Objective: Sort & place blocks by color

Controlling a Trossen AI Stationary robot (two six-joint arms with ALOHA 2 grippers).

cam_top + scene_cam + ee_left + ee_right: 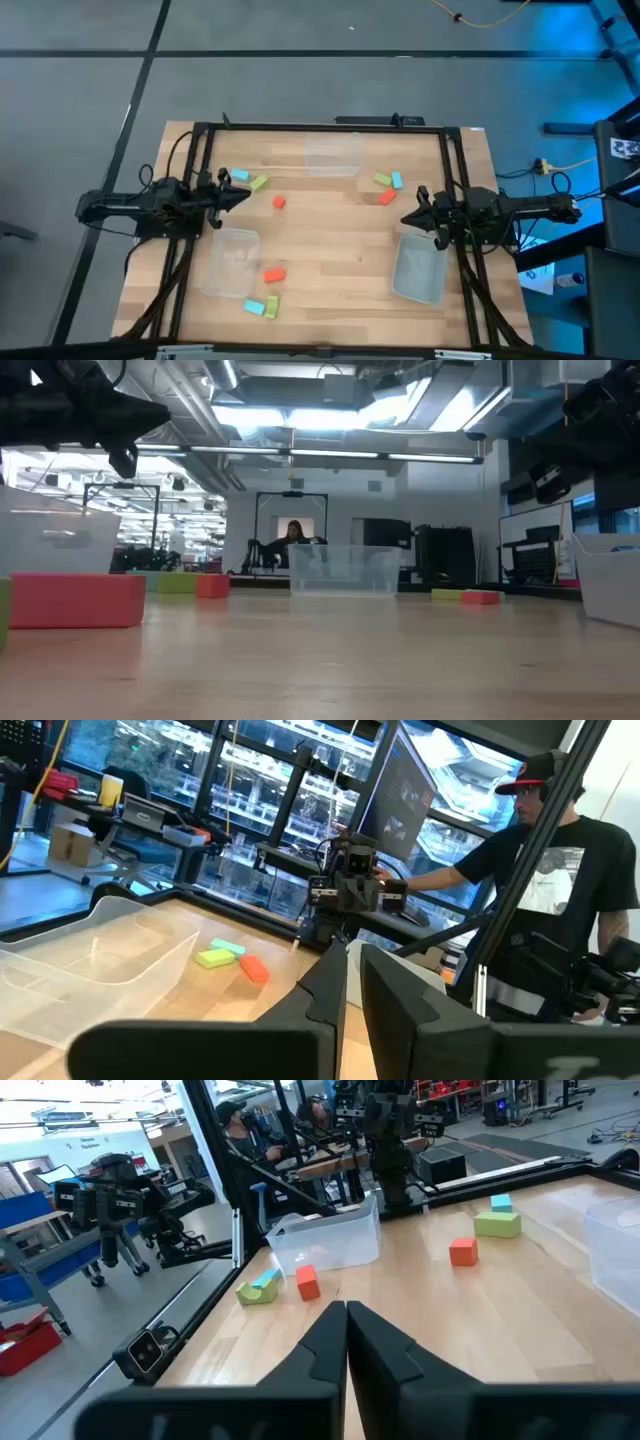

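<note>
Between raised grippers [237,196], blocks [278,201] scattered, untouched

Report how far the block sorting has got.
Nothing looks sorted yet. The three clear bins, far, left and right, show no blocks inside. The blocks lie loose on the table in three clusters plus a lone red block. Nothing is in hand: the left claw and right claw hover shut and hold nothing. All picking and placing remains.

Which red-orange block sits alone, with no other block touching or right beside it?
The red-orange block just right of the left gripper; the other two lie near green and teal blocks.
</note>
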